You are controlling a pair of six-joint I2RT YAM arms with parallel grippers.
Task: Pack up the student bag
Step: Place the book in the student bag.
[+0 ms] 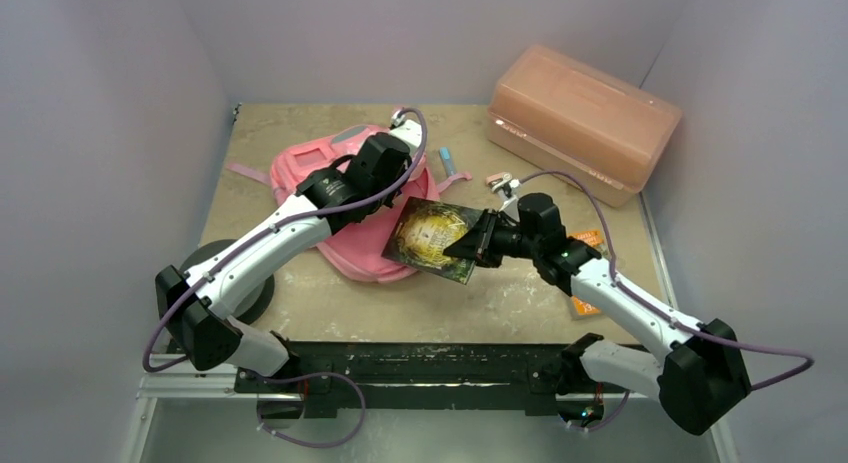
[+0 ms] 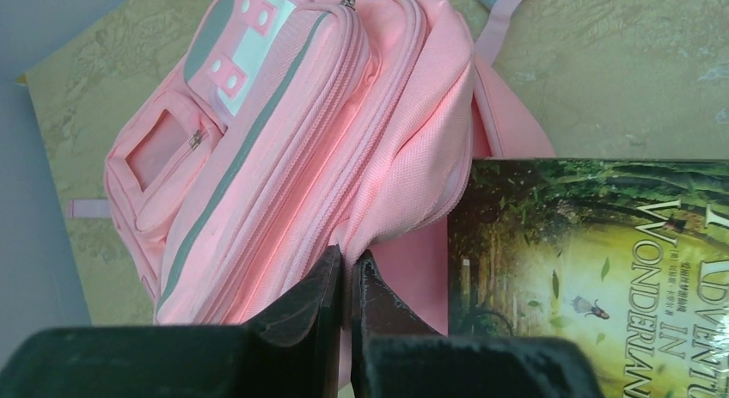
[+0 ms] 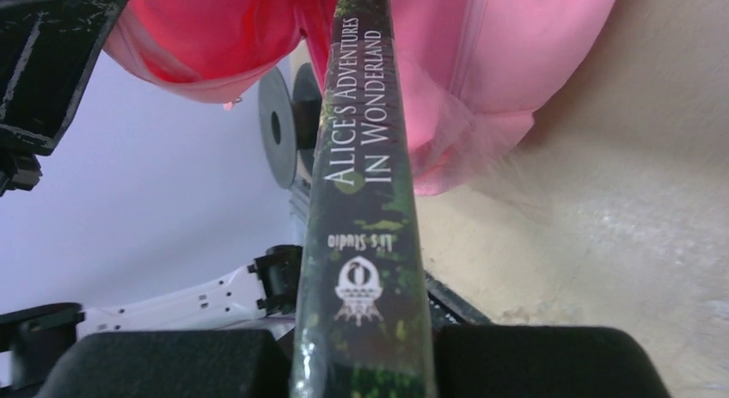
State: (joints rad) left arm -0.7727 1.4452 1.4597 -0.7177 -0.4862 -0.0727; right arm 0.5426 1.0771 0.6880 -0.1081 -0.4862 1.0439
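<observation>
The top view looks down from high behind the left arm (image 1: 260, 248) and right arm (image 1: 625, 298), facing the far wall (image 1: 420, 33), and takes in the whole desk (image 1: 520, 303); the left wrist view sits just behind the left jaws, looking down along them at very close range onto the student bag (image 2: 284, 140) and a corner of the book (image 2: 593, 269); the right wrist view sits behind the right jaws, low by the desk and rolled sideways, facing along the book's spine toward the left arm and the side wall (image 3: 129, 200); all three views share bag and book.
</observation>
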